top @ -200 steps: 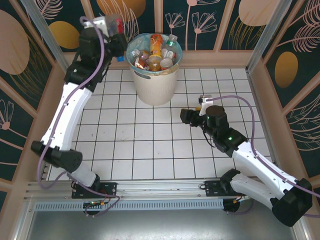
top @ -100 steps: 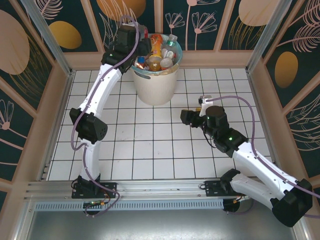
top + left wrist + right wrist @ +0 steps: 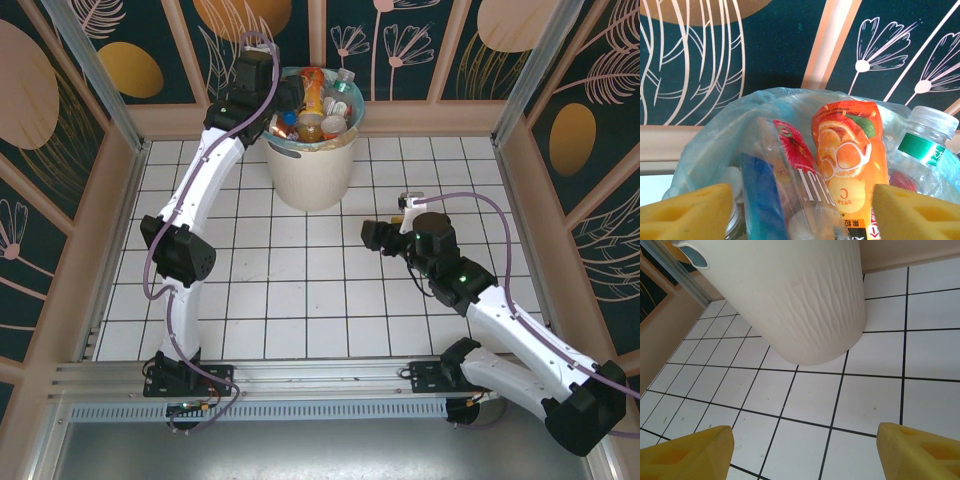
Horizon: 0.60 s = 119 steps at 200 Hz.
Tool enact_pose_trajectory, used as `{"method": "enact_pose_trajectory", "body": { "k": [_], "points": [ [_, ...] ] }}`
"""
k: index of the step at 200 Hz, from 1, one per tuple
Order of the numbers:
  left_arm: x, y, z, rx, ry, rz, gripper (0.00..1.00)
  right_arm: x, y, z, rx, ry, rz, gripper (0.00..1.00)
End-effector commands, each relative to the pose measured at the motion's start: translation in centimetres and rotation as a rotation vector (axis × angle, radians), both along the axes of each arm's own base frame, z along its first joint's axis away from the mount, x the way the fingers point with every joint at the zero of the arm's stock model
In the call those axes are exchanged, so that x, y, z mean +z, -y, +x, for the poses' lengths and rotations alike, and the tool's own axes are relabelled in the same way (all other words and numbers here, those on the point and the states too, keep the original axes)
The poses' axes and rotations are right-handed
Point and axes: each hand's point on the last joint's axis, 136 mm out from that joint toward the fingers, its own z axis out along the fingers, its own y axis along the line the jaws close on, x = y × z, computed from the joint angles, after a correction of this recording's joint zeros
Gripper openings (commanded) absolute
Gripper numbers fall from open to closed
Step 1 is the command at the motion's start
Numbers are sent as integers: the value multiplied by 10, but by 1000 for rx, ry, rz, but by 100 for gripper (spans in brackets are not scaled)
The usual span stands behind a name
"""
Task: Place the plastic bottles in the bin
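Plastic bottles (image 3: 318, 108) fill the bin (image 3: 310, 175), far centre on the tiled table (image 3: 300, 300). Left gripper (image 3: 285, 100) hangs over its rim, jaws spread, holding nothing. Right gripper (image 3: 370, 234) hovers nearby, likewise spread. Judged: release step; next, lift the left arm clear.

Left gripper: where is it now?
Top view: the left gripper is over the bin's left rim, by the back wall. Its wrist view looks at an orange bottle inside.
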Motion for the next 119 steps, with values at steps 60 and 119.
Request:
{"method": "enact_pose_trajectory", "body": {
  "k": [60,119],
  "points": [
    [-26,6,5,-10,-67,-8,42,14,-12,-2,37,10,50,74],
    [-15,8,5,-25,-60,-43,43,29,-11,-5,35,31,65,72]
  ]
}}
